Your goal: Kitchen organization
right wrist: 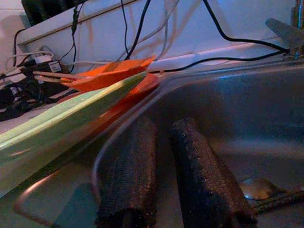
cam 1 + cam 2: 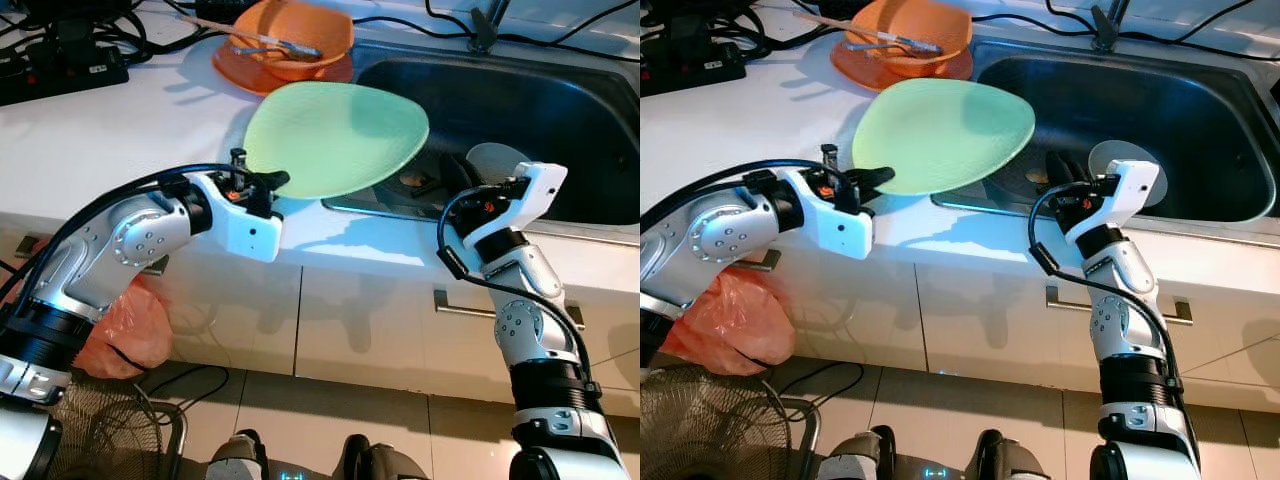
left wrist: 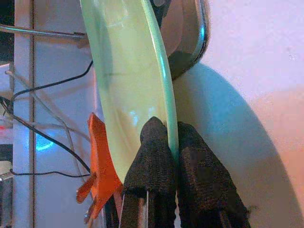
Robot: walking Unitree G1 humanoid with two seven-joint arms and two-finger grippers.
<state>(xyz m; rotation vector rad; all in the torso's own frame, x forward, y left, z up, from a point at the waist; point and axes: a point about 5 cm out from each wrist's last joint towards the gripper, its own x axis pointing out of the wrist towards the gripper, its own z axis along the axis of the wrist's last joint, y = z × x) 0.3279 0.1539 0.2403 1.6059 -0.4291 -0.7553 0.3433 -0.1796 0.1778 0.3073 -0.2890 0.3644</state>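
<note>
Now L gripper (image 2: 268, 183) clamped on rim of green plate (image 2: 335, 138), plate mid-frame, over counter edge + sink (image 2: 560, 110). R gripper (image 1: 166, 175) fingers slightly apart, empty, over sink. Keep plate level, grip firm; clear orange dishes (image 2: 290, 40) at upper centre.

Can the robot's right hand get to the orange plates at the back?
Probably not easily. The right hand sits at the sink's front edge, and the green plate held by the left hand hangs between it and the orange plates.

Left arm reaches forward, its hand (image 2: 268, 183) with fingers pinched tight; right arm bends upward, its hand (image 2: 1062, 168) with fingers slightly parted, gripping nothing.
</note>
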